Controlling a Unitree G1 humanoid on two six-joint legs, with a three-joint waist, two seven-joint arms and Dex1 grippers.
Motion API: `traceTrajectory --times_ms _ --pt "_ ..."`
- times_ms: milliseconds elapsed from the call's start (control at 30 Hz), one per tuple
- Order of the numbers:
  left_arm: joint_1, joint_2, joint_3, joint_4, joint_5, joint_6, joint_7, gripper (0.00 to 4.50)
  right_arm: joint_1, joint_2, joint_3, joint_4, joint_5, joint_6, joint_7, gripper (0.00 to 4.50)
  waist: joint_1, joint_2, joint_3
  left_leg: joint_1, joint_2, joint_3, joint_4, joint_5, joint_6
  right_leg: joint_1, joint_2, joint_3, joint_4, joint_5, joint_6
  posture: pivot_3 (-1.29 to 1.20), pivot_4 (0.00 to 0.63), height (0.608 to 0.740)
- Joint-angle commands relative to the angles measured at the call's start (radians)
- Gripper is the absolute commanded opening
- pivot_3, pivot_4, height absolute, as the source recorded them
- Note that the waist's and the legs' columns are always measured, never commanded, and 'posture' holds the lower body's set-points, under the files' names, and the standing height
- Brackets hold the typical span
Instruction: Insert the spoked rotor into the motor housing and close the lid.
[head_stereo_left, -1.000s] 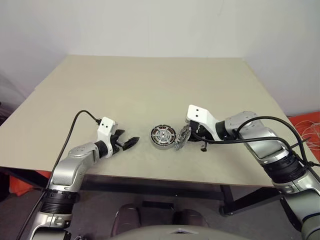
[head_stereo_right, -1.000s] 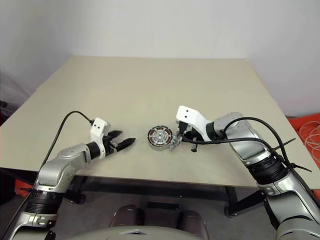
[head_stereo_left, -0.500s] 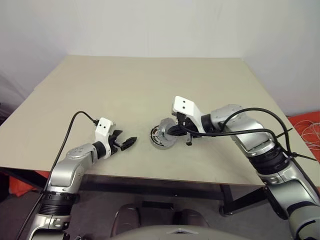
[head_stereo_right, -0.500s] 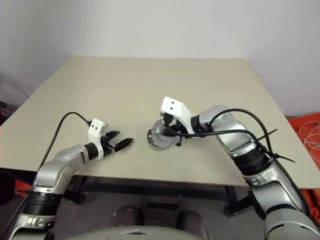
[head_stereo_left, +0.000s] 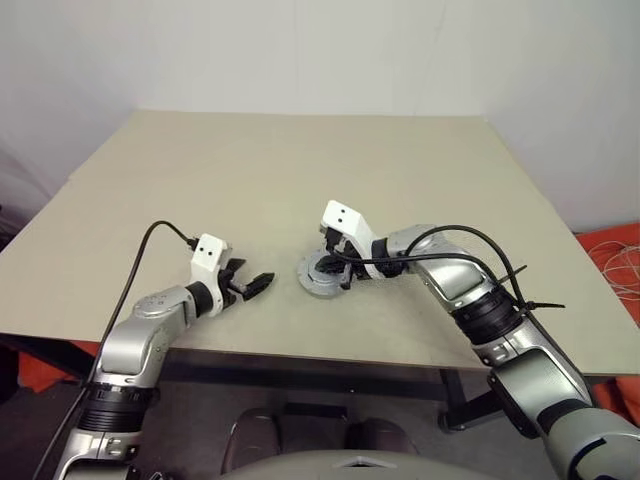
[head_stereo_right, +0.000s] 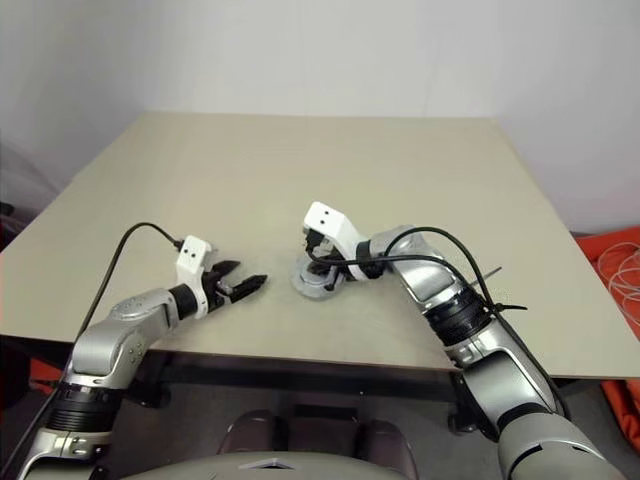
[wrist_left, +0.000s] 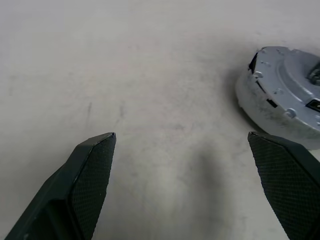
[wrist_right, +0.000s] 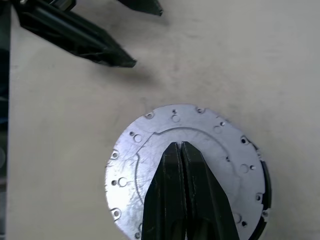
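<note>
My right pincer (wrist_right: 180, 146), clenched shut, still holds the lid (wrist_right: 150, 150).
The lid sits on the motor housing (wrist_left: 270, 112) at table centre; closing step. Next I'd press it flush. My left pincer (head_stereo_left: 258, 283) waits released nearby.

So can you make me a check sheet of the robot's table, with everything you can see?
Surface: beige table, bare apart from the motor.
Job's things: the lid lies flat on the motor housing, silver face up. The spoked rotor cannot be seen.
Clutter: nothing seen.
Grippers: right tool shut, its tips over the middle of the lid. Left tool open and holding nothing, apart from the housing.
Cables: black cable along the left arm, another looped over the right arm.
Surroundings: white wall behind the table; orange thing with pale wires on the floor to the right.
</note>
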Motion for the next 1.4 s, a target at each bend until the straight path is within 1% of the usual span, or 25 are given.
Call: traceTrajectory --times_ms 33,67,167,200,267,300,333,500,600,633,733,767,900,967,1000,1400 --pt "-0.011 -0.005 0.000 -0.047 -0.010 0.000 0.005 4.50 0.017 0.022 -0.024 0.051 -0.022 -0.034 -0.050 0.03 0.000 0.000 0.000 0.001 0.000 0.000 0.000 0.000 0.000 0.001 0.000 0.000 0.000 0.000 0.000 0.00 0.000 0.740" --pt "-0.011 -0.007 0.000 -0.049 -0.010 0.002 0.005 4.50 0.030 0.031 -0.038 0.054 -0.018 -0.061 -0.065 0.03 0.000 0.000 0.000 0.002 0.000 0.000 0.000 0.000 0.000 0.002 0.000 0.000 0.000 0.000 0.000 0.00 0.000 0.740" --pt "-0.013 -0.006 0.002 -0.055 -0.012 0.006 0.002 4.50 0.097 0.090 -0.139 0.008 0.057 -0.234 -0.080 0.03 0.001 0.000 0.000 0.003 0.000 0.000 -0.001 0.000 0.000 0.004 0.000 0.000 -0.001 0.000 0.001 0.00 0.000 0.740" --pt "-0.014 -0.005 0.004 -0.055 -0.013 0.008 0.001 4.50 0.108 0.108 -0.166 -0.004 0.074 -0.257 -0.087 0.03 0.001 0.000 0.000 0.002 0.000 0.000 -0.001 0.000 0.000 0.003 0.000 0.000 -0.002 0.000 0.001 0.00 0.000 0.740" --pt "-0.016 -0.003 0.008 -0.055 -0.015 0.010 -0.001 4.50 0.115 0.127 -0.196 -0.016 0.098 -0.256 -0.088 0.03 -0.002 0.000 0.000 -0.002 0.000 0.000 -0.001 0.000 0.000 -0.001 0.000 0.000 -0.001 0.000 0.000 0.00 0.000 0.740" --pt "-0.019 -0.001 0.008 -0.052 -0.014 0.010 -0.002 4.50 0.120 0.133 -0.215 -0.031 0.135 -0.236 -0.071 0.03 -0.003 0.000 0.000 -0.003 0.000 0.000 -0.001 0.000 0.000 -0.003 0.000 0.000 -0.001 0.001 -0.001 0.00 0.000 0.740" --pt "-0.020 0.001 0.008 -0.050 -0.014 0.010 -0.004 4.50 0.126 0.137 -0.229 -0.040 0.160 -0.232 -0.058 0.03 -0.002 0.000 0.000 -0.004 0.000 0.000 -0.001 0.000 0.000 -0.004 0.000 0.000 -0.001 0.003 -0.005 0.00 0.000 0.740" --pt "-0.034 0.005 0.006 -0.039 -0.013 0.011 -0.011 4.50 0.161 0.146 -0.256 -0.060 0.194 -0.275 -0.038 0.03 -0.001 0.000 0.000 -0.005 0.000 0.000 -0.003 0.000 0.000 -0.005 0.000 0.000 -0.002 0.003 -0.005 0.00 0.000 0.740" --pt "-0.041 0.011 0.006 -0.034 -0.012 0.011 -0.016 4.50 0.198 0.121 -0.251 -0.080 0.206 -0.299 0.009 0.62 0.000 0.000 0.000 -0.005 0.000 0.000 -0.003 0.000 0.000 -0.005 0.000 0.000 -0.002 0.003 -0.005 0.00 0.000 0.740" --pt "-0.042 0.013 0.006 -0.033 -0.012 0.011 -0.017 4.50 0.208 0.111 -0.246 -0.082 0.204 -0.304 0.022 0.93 0.000 0.000 0.000 -0.005 0.000 0.000 -0.003 0.000 0.000 -0.005 0.000 0.000 -0.003 0.003 -0.005 0.00 0.000 0.740" --pt "-0.041 0.020 0.009 -0.033 -0.012 0.013 -0.022 4.50 0.230 0.097 -0.247 -0.070 0.196 -0.333 0.039 1.91 0.000 0.000 0.000 -0.005 -0.001 0.000 -0.003 0.000 0.000 -0.005 0.000 0.000 -0.003 0.001 -0.002 0.00 0.000 0.740" --pt "-0.040 0.022 0.009 -0.033 -0.012 0.014 -0.023 4.50 0.232 0.096 -0.248 -0.064 0.196 -0.339 0.040 2.33 0.000 0.000 0.000 -0.004 0.000 0.000 -0.003 0.000 0.000 -0.005 0.000 0.000 -0.003 0.000 0.000 0.00 0.000 0.740" --pt "-0.041 0.027 0.009 -0.030 -0.012 0.013 -0.027 4.50 0.226 0.101 -0.247 -0.047 0.190 -0.348 0.031 3.64 -0.002 0.000 0.000 -0.004 0.000 0.000 -0.003 0.000 0.000 -0.005 0.000 0.000 -0.002 0.000 0.000 0.00 0.000 0.740" --pt "-0.046 0.028 0.007 -0.031 -0.011 0.016 -0.027 4.50 0.222 0.103 -0.236 -0.017 0.163 -0.353 0.010 4.43 -0.001 0.000 0.000 -0.004 0.000 0.000 -0.003 0.000 0.000 -0.005 0.000 0.000 -0.002 0.000 0.000 0.00 0.000 0.740" --pt "-0.049 0.028 0.006 -0.030 -0.011 0.017 -0.027 4.50 0.220 0.102 -0.228 -0.005 0.153 -0.353 0.010 4.49 -0.001 0.000 0.000 -0.004 0.000 0.000 -0.003 0.000 0.000 -0.005 0.000 0.000 -0.002 0.000 0.000 0.00 0.000 0.740" --pt "-0.046 0.039 0.012 -0.031 -0.009 0.018 -0.031 4.50 0.220 0.131 -0.225 0.142 0.103 -0.438 0.005 4.49 -0.002 0.000 0.000 -0.005 0.000 0.000 -0.003 0.000 0.000 -0.005 0.000 0.000 -0.003 0.001 -0.001 0.00 0.000 0.740"
